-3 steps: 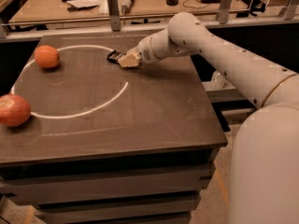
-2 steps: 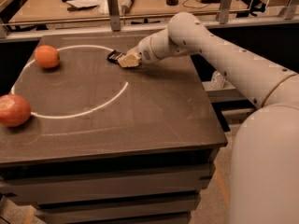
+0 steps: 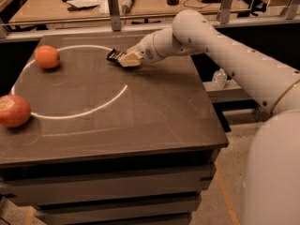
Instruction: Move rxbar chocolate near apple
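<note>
Work surface: dark square table, marked with a thin white ring over its left half.

Gripper: upper centre of the frame, at the far part of the table, just at the ring's upper right arc. The white arm reaches in from the right edge of the frame. The pale fingers are closed upon one end of the rxbar chocolate, pinching it.

Rxbar chocolate: a small black wrapper projecting to the left from the fingertips, low over the table top. Contact with the surface cannot be determined.

Apple: reddish, at the far left edge of the frame, on the table just outside the ring, well apart from the bar.

Orange fruit: upper left, beside the ring's upper left arc, resting between apple and bar but nearer the back.

Behind the table: a lighter bench carrying assorted small items.
</note>
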